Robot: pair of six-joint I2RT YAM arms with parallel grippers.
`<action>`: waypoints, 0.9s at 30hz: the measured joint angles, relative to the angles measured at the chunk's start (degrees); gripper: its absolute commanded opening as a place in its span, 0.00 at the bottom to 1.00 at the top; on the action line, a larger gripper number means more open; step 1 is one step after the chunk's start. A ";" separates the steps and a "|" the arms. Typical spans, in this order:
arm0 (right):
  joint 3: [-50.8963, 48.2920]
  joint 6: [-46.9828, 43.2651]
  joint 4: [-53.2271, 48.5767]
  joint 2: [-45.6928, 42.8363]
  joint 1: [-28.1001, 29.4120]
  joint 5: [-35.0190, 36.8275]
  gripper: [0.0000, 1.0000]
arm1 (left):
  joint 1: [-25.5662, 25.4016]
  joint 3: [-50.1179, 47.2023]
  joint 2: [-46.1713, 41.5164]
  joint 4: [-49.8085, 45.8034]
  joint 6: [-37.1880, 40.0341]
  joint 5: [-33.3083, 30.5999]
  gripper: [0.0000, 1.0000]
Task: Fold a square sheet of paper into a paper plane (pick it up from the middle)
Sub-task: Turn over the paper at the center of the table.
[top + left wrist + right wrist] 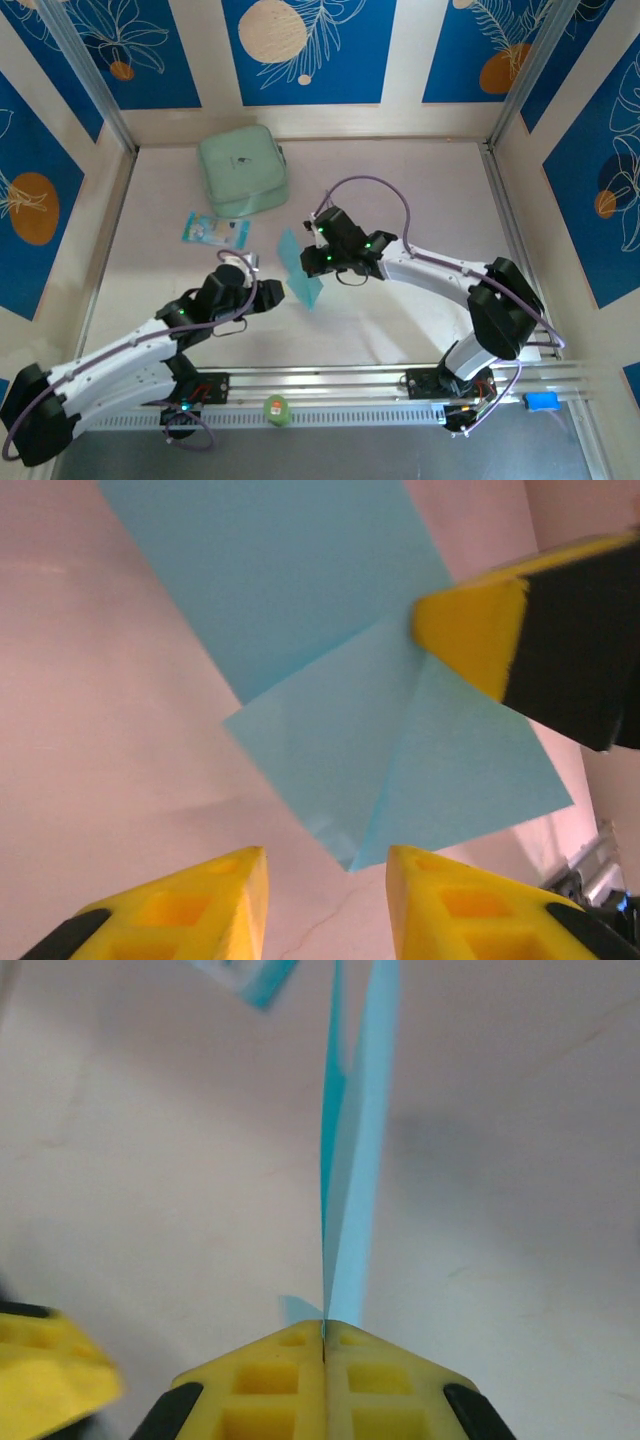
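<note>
While the right arm stretches leftward across the pale tabletop (420, 190), its right gripper (323, 1332) is clamped tight on the thin cyan square sheet of paper (290, 590), fingers pressed together on the sheet's edge. The left arm reaches up from its base, and the left gripper (325, 858) hangs just beside the sheet, jaws parted, gripping nothing. Partly folded, the paper shows overlapping flaps and a diagonal crease. It stands on edge mid-table, long axis running far-left to near-right, a pointed corner toward the bases; whether that corner touches the tabletop is unclear
</note>
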 measured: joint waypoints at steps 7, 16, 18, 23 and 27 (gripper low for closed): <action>9.57 -2.05 -13.86 5.86 10.80 31.21 0.03 | 9.53 2.47 -5.01 -15.32 1.84 -1.05 0.38; 22.97 2.69 -27.69 23.52 18.25 47.80 0.04 | 27.12 8.57 -5.33 -30.71 4.66 -1.25 0.49; 25.49 4.26 -29.59 26.77 19.54 48.09 0.09 | 29.42 9.14 -5.92 -33.03 4.83 -1.77 0.49; 26.95 5.27 -29.70 29.09 21.57 43.58 0.20 | 30.73 9.90 -7.23 -37.24 5.05 -3.89 0.52; 26.36 4.55 -24.72 28.59 21.27 34.07 0.43 | 30.82 9.90 -7.63 -38.71 5.05 -4.50 0.54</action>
